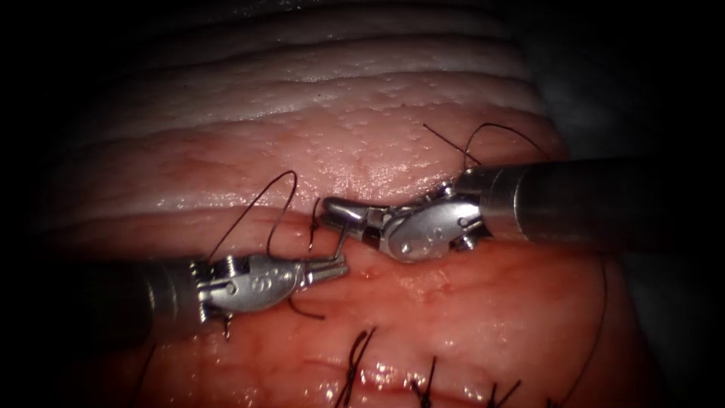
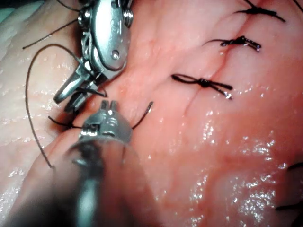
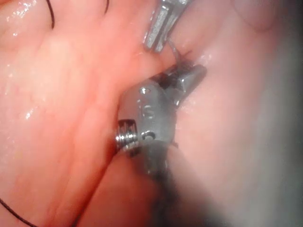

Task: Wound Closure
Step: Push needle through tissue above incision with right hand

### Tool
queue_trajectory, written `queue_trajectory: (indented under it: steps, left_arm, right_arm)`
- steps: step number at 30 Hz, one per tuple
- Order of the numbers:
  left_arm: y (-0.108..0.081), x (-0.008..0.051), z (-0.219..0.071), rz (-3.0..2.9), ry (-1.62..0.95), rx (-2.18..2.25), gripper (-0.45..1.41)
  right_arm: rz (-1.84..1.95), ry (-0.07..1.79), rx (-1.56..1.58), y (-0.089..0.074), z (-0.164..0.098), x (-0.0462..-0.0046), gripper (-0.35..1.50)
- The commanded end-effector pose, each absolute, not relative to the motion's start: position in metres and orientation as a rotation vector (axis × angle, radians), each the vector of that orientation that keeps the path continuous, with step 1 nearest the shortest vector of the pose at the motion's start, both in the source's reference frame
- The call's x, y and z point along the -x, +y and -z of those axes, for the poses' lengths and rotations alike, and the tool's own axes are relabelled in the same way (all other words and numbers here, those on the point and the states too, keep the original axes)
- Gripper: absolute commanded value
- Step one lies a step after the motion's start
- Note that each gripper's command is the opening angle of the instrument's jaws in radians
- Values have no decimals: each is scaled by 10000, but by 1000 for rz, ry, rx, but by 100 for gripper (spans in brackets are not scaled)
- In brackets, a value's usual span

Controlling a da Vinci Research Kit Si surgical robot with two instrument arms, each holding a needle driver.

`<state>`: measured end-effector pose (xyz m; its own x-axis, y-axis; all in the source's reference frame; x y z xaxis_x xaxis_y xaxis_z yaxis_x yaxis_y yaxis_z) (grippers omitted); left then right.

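Stitches [image 1: 356,361]: nearest the endoscope, several dark knotted stitches with short cut ends cross the cut [image 1: 393,375]. The left wrist view shows three of them [image 2: 202,83] in a row along it.
Tissue [image 1: 468,302]: wet and glistening between the stitches and the tools.
Loose thread end [image 1: 306,311]: a short dark curl lies on the tissue just under the left tool's wrist. It also shows in the left wrist view [image 2: 144,113].
Left tool [image 1: 336,270]: it comes in low from the endoscope view's left, beyond the stitched cut. Its jaws are closed on the lower end of the needle. Its own tip shows in the left wrist view [image 2: 110,105].
Needle [image 1: 342,243]: a thin silvery piece stands up between the two tool tips, from the left tool's closed jaws to the underside of the right tool's tip. Whether any part of it sits in the tissue cannot be told.
Right tool [image 1: 332,210]: it reaches in from the right, with its tip just above the left tool's. Whether it grips anything cannot be told.
Thread [image 1: 257,200]: a dark loop arches above the left tool's wrist, and a short dark strand hangs beside the right tool's tip.
Far thread [image 1: 491,128]: another loop rises behind the right tool's shaft.
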<state>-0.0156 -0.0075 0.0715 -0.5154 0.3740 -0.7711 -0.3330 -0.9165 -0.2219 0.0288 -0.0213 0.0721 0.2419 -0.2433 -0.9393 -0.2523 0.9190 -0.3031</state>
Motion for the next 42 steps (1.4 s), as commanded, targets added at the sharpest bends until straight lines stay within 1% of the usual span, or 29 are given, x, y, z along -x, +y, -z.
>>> queue_trajectory:
  steps: [1, 8, 9, 18, 28, 37, 42]
  left_arm:
    - [-75, 161, -721, -2424, -68, 1251, -25]
    - [-75, 160, -721, -2424, -68, 1252, -25]
    - [-75, 160, -721, -2424, -69, 1253, -25]
    - [-76, 158, -720, -2425, -69, 1253, -25]
    - [-77, 158, -720, -2426, -68, 1253, -25]
    - [-77, 158, -721, -2426, -69, 1254, -25]
    - [-77, 157, -721, -2426, -69, 1254, -25]
  right_arm:
    - [-25, 1347, 417, -217, -732, -295, -35]
    - [-113, 1399, 301, -210, -735, -298, -35]
    - [-152, 1419, 239, -212, -740, -299, -35]
    - [-338, 1427, 43, -216, -759, -300, -35]
    - [-435, 1458, -121, -222, -759, -302, -35]
    - [-489, 1457, -256, -235, -763, -305, -35]
    - [-508, 1405, -305, -236, -763, -305, -35]
